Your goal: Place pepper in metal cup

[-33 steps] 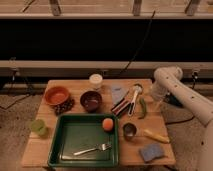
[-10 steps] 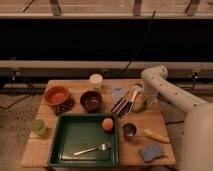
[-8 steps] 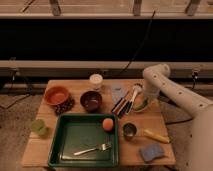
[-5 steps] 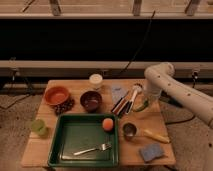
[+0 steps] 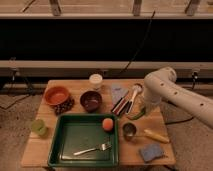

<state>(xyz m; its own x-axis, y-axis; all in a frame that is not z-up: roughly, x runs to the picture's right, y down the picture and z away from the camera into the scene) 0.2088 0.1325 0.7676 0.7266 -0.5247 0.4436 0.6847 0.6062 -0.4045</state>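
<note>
Bowls number two on the wooden table: an orange bowl and a dark bowl. Cups number three: a white cup at the far edge, a green plastic cup at the left, and the metal cup, shiny with a dark inside, just right of the single green tray. The tray holds one fork and one orange ball. One yellow pod and one blue sponge lie near the front right corner.

The white arm enters from the right, rises to a bend, then drops steeply. The gripper is low over the table, just right of the bundled utensils (whether it is spread or clamped cannot be told).

The one pepper is a slim, curved green sliver at the gripper's tip, behind the metal cup and outside it.
</note>
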